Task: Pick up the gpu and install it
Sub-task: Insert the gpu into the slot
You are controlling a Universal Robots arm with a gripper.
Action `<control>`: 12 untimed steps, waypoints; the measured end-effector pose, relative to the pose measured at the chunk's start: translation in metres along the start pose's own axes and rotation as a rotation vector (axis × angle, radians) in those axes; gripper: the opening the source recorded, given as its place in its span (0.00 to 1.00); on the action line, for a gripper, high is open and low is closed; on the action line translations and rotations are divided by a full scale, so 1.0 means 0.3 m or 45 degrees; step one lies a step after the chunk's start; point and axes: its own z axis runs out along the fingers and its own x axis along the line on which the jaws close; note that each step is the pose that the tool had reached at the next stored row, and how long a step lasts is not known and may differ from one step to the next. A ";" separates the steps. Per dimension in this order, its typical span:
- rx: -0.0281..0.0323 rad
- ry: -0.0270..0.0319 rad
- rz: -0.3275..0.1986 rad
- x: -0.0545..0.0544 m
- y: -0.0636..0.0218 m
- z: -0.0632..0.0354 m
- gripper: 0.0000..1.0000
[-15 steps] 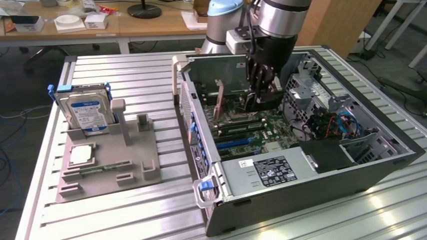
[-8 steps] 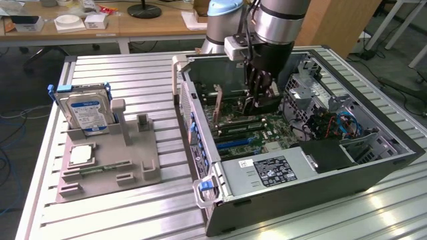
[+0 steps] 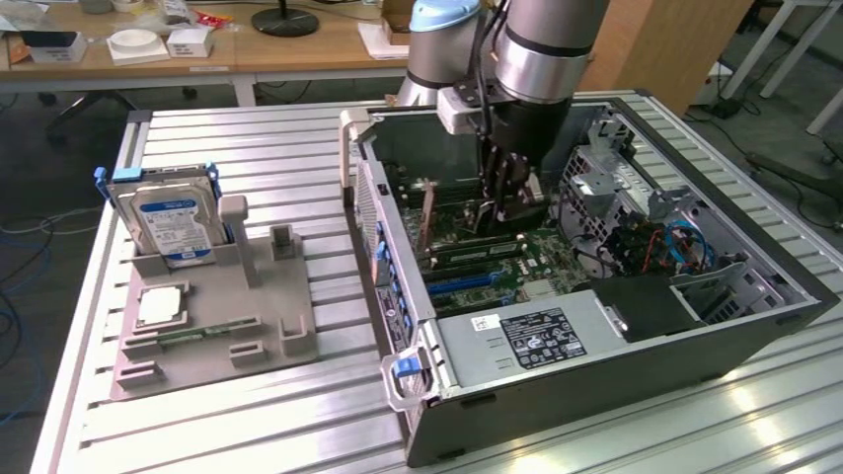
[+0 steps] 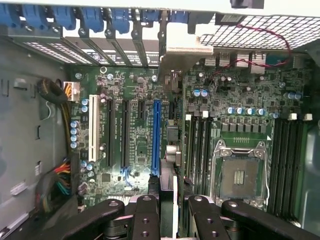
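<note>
Lying open on a ribbed aluminium table (image 3: 264, 415), the dark sheet-metal computer case (image 3: 619, 336) surrounds the fingers (image 4: 146, 215) on every side. Beneath them spreads the green motherboard (image 4: 135, 145), flat and crowded with small parts.

The gpu (image 4: 170, 150), a thin card seen edge-on, is clamped between the fingers. It runs out past their tips to its silver bracket (image 4: 182, 56), near the row of blue plastic clips (image 4: 95, 17) on the case's rear wall. The gripper (image 4: 172, 202) is partly closed. Its two black, bolted fingers press on the card's faces with only the card's thickness between them. Whether the card's lower edge sits in a slot I cannot tell.

Just beside the card, on one side of the fingers, lies a long blue slot (image 4: 156, 135). Farther out on that side are two black slots (image 4: 107, 135) and a white slot (image 4: 92, 127). On the fingers' other side sit narrow black memory slots (image 4: 192, 145) and the square, silver-framed CPU socket (image 4: 240, 175). Small round blue-topped capacitors (image 4: 73, 135) stand out past the white slot.
</note>
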 end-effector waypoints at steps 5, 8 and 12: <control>0.0000 0.0000 0.000 0.000 0.009 0.030 0.27; 0.0000 -0.0001 0.000 0.000 0.012 0.049 0.27; 0.0000 -0.0001 0.000 0.000 0.015 0.073 0.27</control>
